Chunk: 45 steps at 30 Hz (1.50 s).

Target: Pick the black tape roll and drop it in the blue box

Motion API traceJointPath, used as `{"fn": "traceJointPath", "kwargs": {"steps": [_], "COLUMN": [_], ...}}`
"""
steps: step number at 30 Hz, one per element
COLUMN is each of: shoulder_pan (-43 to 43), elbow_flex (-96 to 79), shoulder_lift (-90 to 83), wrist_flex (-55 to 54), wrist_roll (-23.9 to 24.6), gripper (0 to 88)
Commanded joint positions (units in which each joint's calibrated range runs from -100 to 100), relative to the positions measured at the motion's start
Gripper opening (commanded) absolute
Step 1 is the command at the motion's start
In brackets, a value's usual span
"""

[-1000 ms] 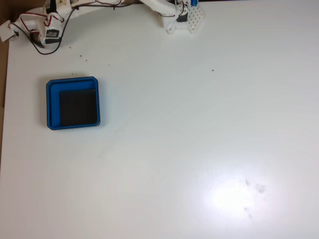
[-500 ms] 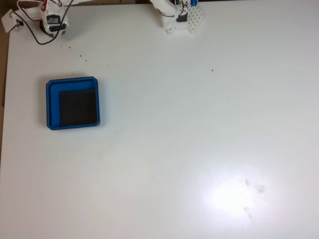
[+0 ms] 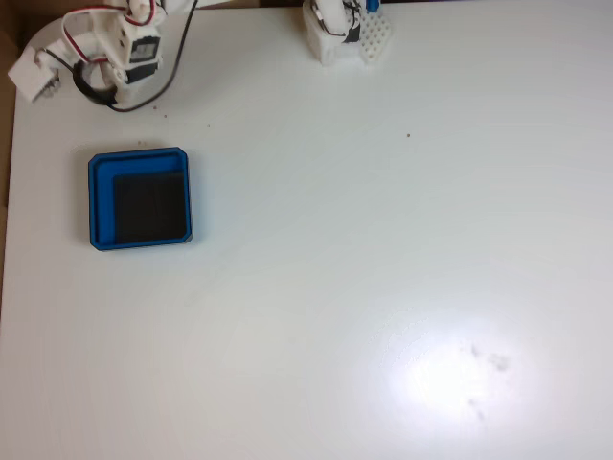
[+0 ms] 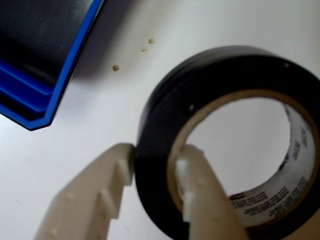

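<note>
- where the wrist view looks down past the gripper [image 4: 156, 155], its two pale fingers are clamped on the wall of the black tape roll [image 4: 165, 120]: one finger [image 4: 100, 195] presses the outer black face, the other [image 4: 200, 195] sits inside the hole against the tan core.
- jaws narrow, only the roll's wall between them.
- roll is tilted toward the camera, pale inner liner with small print showing at lower right; white table [image 4: 150, 30] visible through the hole.
- blue box [image 4: 60, 65] lies at upper left of the wrist view, apart from the roll, one rounded corner and its dark floor showing.
- fixed view: arm's white wrist section [image 3: 120, 53] with red and black wires sits at upper left, near the blue box [image 3: 101, 201], just beyond its far edge.
- fixed view: box floor dark; cannot make out the roll itself at the arm's end.
</note>
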<state>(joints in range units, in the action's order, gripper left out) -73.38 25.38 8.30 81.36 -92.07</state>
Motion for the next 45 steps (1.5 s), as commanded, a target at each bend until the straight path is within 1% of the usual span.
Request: {"fn": "traceJointPath", "kwargs": {"steps": [1, 6, 13, 20, 25, 27, 45], "shoulder_pan": [6.5, 10.8, 18.91, 19.2, 18.52, 18.42, 16.86], "elbow_flex": [3.1, 3.1, 3.1, 3.37, 3.19, 3.19, 3.1], "shoulder_lift": [-3.78, -3.53, -2.95, -0.61, 4.08, 5.41, 11.27], "wrist_flex": [0.49, 0.49, -0.09, -1.58, -11.23, -13.21, -13.29], "wrist_roll": [0.13, -0.31, -0.22, -0.13, -0.31, -0.31, -0.31], "gripper": [1.8, 1.8, 1.8, 1.8, 1.8, 1.8, 1.9]}}
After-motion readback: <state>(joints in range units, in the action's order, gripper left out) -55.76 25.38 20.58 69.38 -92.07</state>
